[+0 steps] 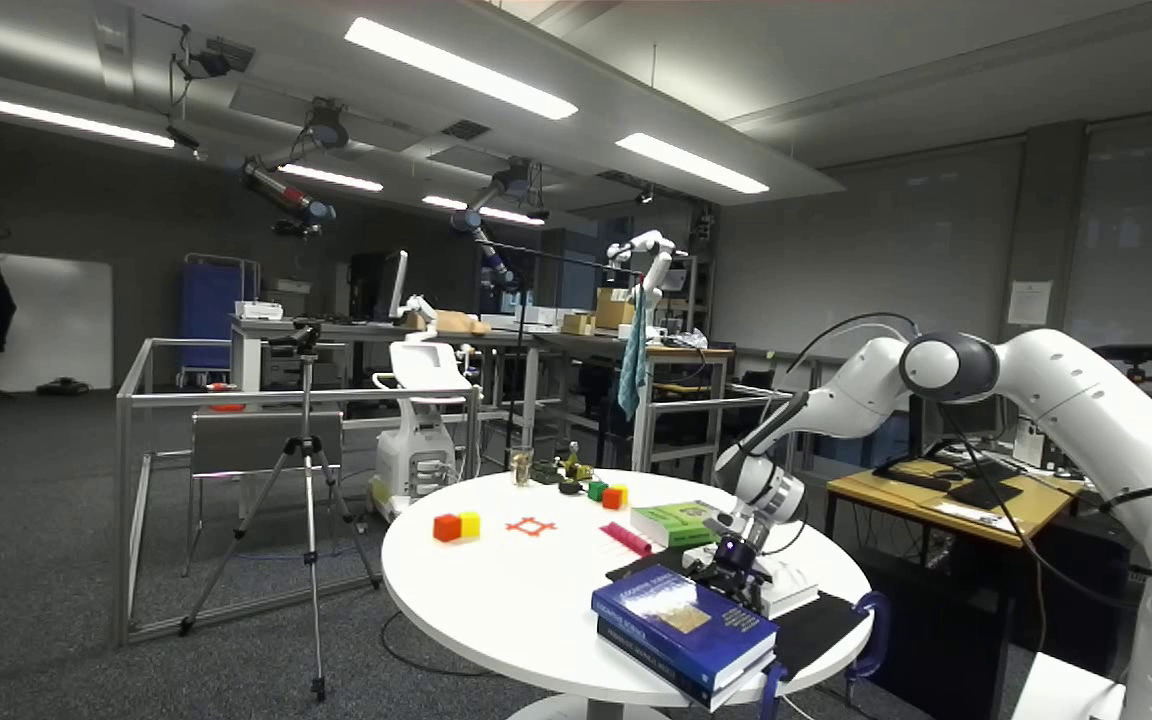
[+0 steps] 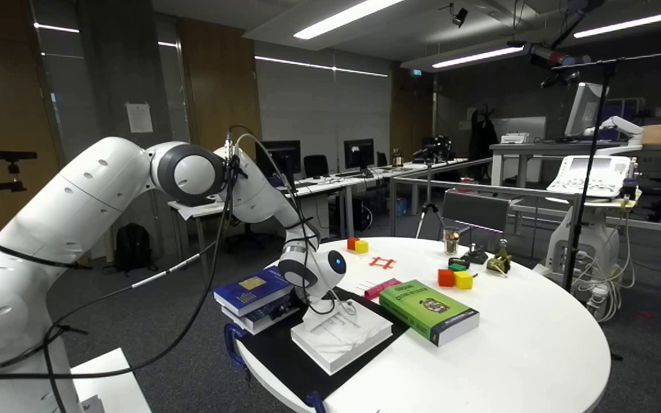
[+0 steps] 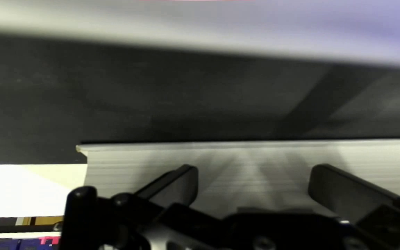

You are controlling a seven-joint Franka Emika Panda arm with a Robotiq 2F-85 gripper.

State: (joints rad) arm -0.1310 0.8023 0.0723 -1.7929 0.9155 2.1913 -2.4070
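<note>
My gripper [image 3: 253, 184] is open, with its two dark fingers apart and nothing between them but a view of pages. It is low over the table, between a white book and a stack of blue books. The white book [image 2: 342, 332] lies flat on a black mat [image 2: 302, 367]; its page edge [image 3: 255, 156] faces the fingers in the wrist view. I cannot tell whether the fingers touch it. The blue books [image 1: 686, 620] are stacked beside the gripper, also in an exterior view [image 2: 256, 289]. The fingers are mostly hidden behind the wrist in an exterior view.
A green book [image 2: 428, 310] and a pink object [image 2: 381, 288] lie beside the white book. Red and yellow blocks [image 1: 456, 526], a red frame [image 1: 531, 526] and a glass [image 1: 521, 466] stand farther off on the round table [image 1: 496, 590]. Purple clamps [image 1: 874, 640] grip the table edge.
</note>
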